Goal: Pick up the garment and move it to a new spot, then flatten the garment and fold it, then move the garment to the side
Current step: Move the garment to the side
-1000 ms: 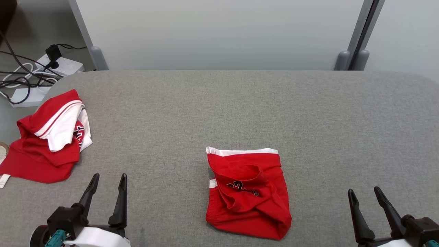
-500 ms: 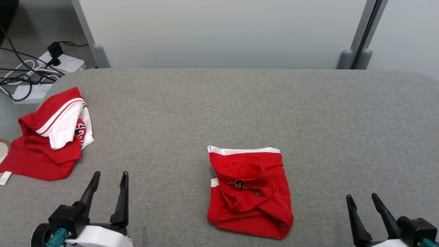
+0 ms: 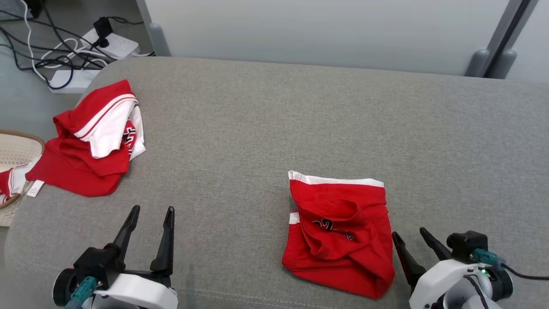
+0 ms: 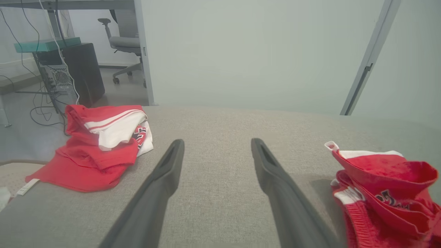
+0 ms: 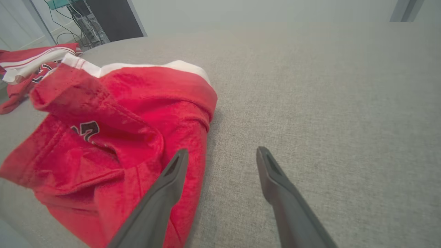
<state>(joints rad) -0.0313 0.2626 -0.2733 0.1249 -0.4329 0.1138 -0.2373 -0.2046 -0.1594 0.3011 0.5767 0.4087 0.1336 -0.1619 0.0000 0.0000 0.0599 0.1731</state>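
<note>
**Status.** The red garment lies near the front edge of the tabletop, right of the middle, with its white band toward the far edge. It is doubled into a rough rectangle and lumpy on top, so I judge pick-up, flattening and folding still to be done. What remains is to pick it up and move it to a new spot, flatten and fold it, then carry it to the side. A heap of clothes in red and white sits at the left edge, well apart from it (perhaps where finished pieces go, but that is my guess).

**End effectors.** The left end effector is near the front-left corner, fingers spread, with nothing between them. The right end effector is just beside the garment's right border, also spread and empty.

**Views compared.**
- The head view gives the layout, plus a basket beyond the left edge and power strips on the floor past the far-left corner.
- The left wrist view shows how high the garment's loose top fold stands, and an office chair in the room behind.
- The right wrist view shows one finger overlapping the garment's near border. I cannot tell from that angle whether it touches the cloth or hangs above it.
</note>
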